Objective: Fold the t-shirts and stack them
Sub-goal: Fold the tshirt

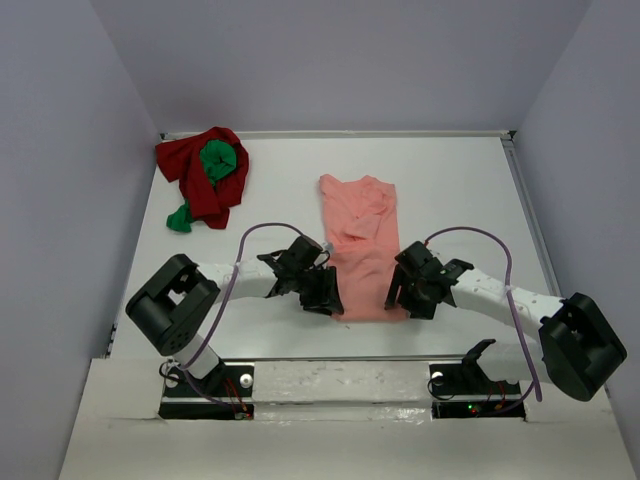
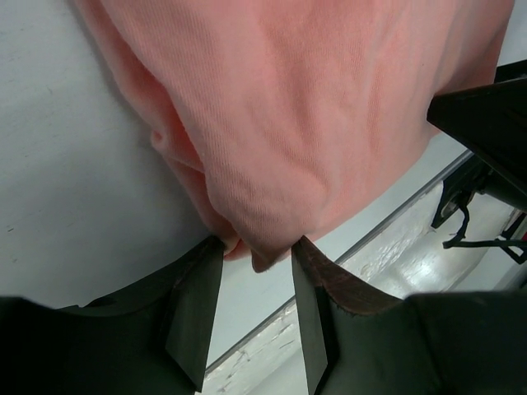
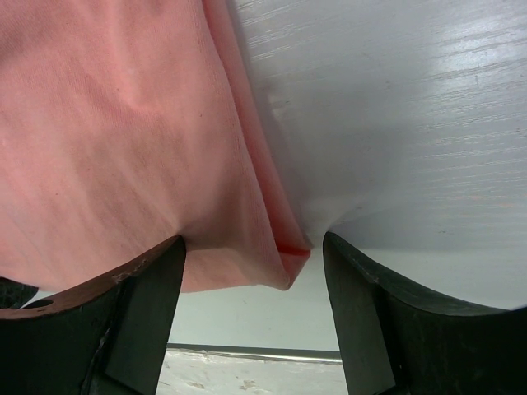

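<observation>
The left gripper (image 2: 258, 243) is part open around a bunched corner of the salmon-pink t-shirt (image 2: 313, 123); the right gripper (image 3: 254, 239) gapes wide, hem between its jaws.

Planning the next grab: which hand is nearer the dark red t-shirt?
Left. The dark red t-shirt lies far-left of the left hand; the right hand farther, across the pink t-shirt.
</observation>
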Available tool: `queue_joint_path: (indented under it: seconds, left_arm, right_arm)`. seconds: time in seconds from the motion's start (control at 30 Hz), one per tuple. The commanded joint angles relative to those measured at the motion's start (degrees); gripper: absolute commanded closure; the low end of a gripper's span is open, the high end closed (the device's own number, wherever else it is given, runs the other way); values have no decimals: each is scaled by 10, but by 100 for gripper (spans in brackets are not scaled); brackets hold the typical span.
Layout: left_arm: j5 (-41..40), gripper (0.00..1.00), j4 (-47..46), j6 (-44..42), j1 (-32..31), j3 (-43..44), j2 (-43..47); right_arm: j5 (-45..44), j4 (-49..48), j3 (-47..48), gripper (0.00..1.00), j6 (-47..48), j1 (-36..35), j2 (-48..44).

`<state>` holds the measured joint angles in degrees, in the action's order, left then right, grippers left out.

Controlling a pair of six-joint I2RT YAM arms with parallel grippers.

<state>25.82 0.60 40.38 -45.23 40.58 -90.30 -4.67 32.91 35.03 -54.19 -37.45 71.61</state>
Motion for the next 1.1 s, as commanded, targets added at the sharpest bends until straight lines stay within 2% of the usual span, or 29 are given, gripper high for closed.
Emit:
queue_joint_path:
  seconds: [0.0, 0.33, 0.47, 0.5, 0.57, 0.6, 0.67, 0.7, 0.9, 1.07]
  left_arm:
    - [2, 48, -25, -1, 2, 6, -25]
    - [15, 57, -44, -3, 2, 3, -38]
    - [10, 68, -24, -16, 2, 7, -29]
    - [7, 71, -19, -17, 2, 10, -27]
    - [8, 80, -17, -17, 2, 11, -23]
    - [10, 83, -17, -17, 2, 11, -23]
    - [10, 95, -16, -17, 2, 11, -22]
    - [10, 99, -14, -18, 2, 11, -22]
    - [2, 100, -7, -18, 2, 6, 4]
    - [-28, 100, 41, -19, 1, 7, 50]
  right_arm:
    - [-8, -17, -15, 27, -2, 4, 12]
    - [-9, -12, -7, 28, -1, 4, 19]
    - [-10, -11, -5, 45, -7, 4, 27]
    - [-10, -10, -3, 52, -8, 4, 32]
    - [-7, -10, -1, 61, -8, 4, 35]
    - [-7, -10, -1, 72, -9, 4, 38]
    - [-10, -8, -1, 88, -10, 4, 41]
    - [-11, -7, -2, 100, -10, 4, 41]
    - [-43, 16, 7, 100, -12, -1, 29]
    - [-74, 35, 20, 100, -4, -6, 4]
